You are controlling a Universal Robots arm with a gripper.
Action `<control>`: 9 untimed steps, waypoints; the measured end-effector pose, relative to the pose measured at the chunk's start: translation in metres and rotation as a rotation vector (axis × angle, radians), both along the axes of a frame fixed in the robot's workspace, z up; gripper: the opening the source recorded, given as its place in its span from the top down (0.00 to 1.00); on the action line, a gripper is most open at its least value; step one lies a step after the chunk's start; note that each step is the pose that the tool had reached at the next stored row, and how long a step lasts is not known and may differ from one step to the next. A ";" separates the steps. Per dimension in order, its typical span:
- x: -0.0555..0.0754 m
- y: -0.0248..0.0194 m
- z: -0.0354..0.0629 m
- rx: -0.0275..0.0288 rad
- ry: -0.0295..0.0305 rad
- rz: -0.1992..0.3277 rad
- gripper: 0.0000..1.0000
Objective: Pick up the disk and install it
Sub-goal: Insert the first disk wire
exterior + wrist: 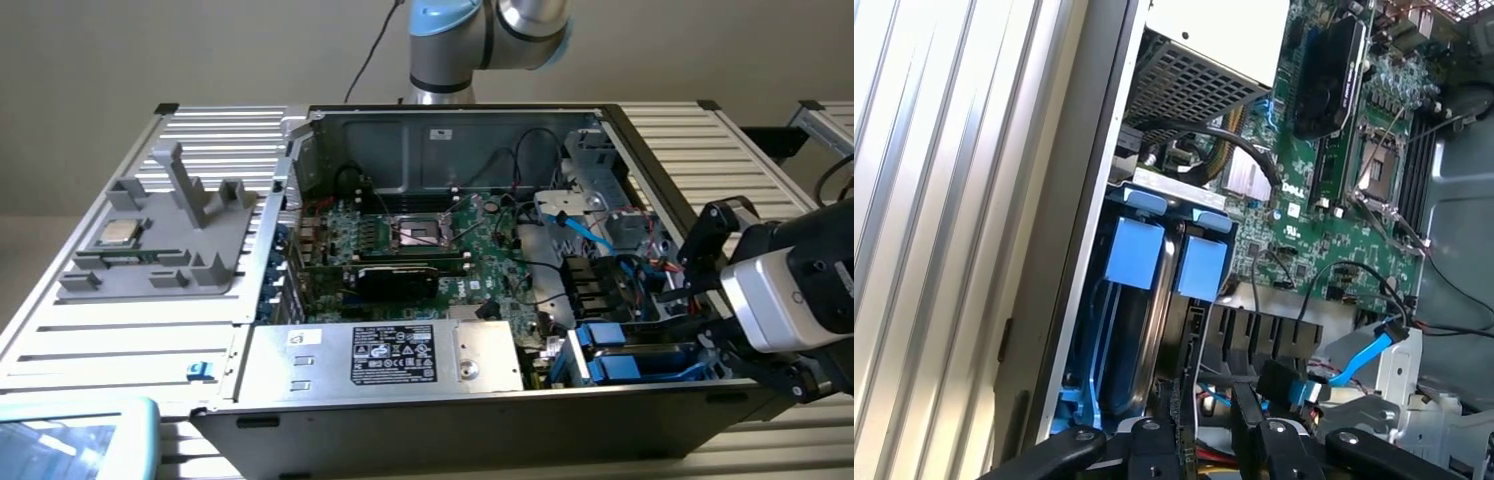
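Disk (1134, 255) stands on edge beside the case wall (1089, 220)

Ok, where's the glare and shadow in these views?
Exterior view: soft even light, shadow inside the open dark computer case. Wrist view: the ribbed silver metal table and grey power supply box glare near white; the bay around the bright blue plastic tabs is dark.

The computer case (467, 418) lies open on the surface (134, 340). Inside, the power supply (400, 355) sits before the motherboard (487, 262). The disk (625, 366) stands in the bay at the exterior view's right, near the end effector (694, 310). A fixture (160, 255) lies at the exterior view's left, beside the case, and on it rests the processor chip (120, 232).
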State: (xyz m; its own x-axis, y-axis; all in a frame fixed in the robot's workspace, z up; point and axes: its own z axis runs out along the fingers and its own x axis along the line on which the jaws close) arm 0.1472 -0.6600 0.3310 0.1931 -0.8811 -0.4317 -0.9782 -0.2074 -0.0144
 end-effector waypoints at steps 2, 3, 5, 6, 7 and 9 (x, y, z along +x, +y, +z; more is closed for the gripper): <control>0.000 -0.0010 -0.0001 0.0077 0.0039 0.000 0.66; 0.000 -0.0013 0.0000 0.0094 0.0064 0.000 0.66; 0.001 -0.0015 -0.0003 0.0114 0.0119 0.000 0.66; 0.001 -0.0015 -0.0005 0.0118 0.0154 0.000 0.66; 0.001 -0.0015 -0.0007 0.0122 0.0194 0.000 0.66; 0.001 -0.0017 -0.0008 0.0122 0.0288 0.000 0.69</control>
State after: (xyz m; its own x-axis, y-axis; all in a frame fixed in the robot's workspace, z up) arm 0.1482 -0.6617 0.3302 0.1803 -0.8758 -0.4478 -0.9782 -0.2072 0.0112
